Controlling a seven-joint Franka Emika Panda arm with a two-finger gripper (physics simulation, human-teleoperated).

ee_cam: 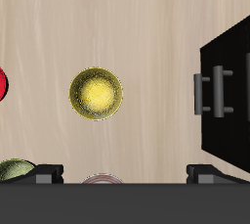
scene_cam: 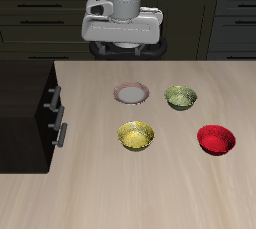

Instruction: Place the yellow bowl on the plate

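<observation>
Our arm hangs high over the worktop's (scene_cam: 150,193) back edge, gripper (scene_cam: 122,49) pointing down, jaws open and empty. The yellow bowl (scene_cam: 136,135) sits just in front of the plate (scene_cam: 131,94).

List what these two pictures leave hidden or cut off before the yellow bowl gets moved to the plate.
- Gripper: exterior view, both fingers show below the hand's body, set wide apart; wrist view shows only dark finger stubs.
- Plate: wrist view, only a sliver above the gripper housing.
- Red bowl and olive-green bowl: wrist view, cut by the picture edge and housing.
- Black cabinet: cut by the edge in both views.
- Yellow bowl: fully visible.
</observation>
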